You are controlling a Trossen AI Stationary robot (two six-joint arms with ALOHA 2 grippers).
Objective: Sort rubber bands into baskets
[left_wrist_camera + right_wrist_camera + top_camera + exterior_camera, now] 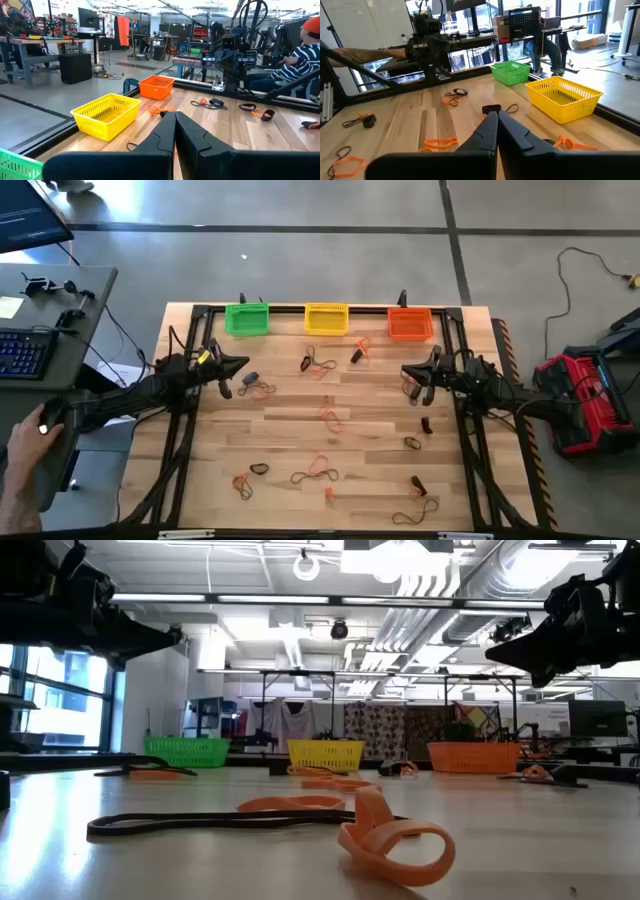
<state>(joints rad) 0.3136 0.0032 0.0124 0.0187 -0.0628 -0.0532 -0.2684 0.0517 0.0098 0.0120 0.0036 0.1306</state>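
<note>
Bands (pixel 322 470) lie scattered on the worktop (pixel 290 430), unsorted; both claws, left (pixel 243 363) and right (pixel 404 371), are clenched empty, raised above.

the surface (pixel 290 420) lies open between both arms, only rubber bands (pixel 320 470) and small dark objects strewn across it; three baskets (pixel 326 319) line the far edge, gaps between them.

In the left wrist view, the green basket (pixel 17 164) is cut off at the picture's corner. From above, the rubber bands (pixel 322 470) are small but can be told apart singly. A person's hand (pixel 28 448) is cropped by the left edge.
</note>
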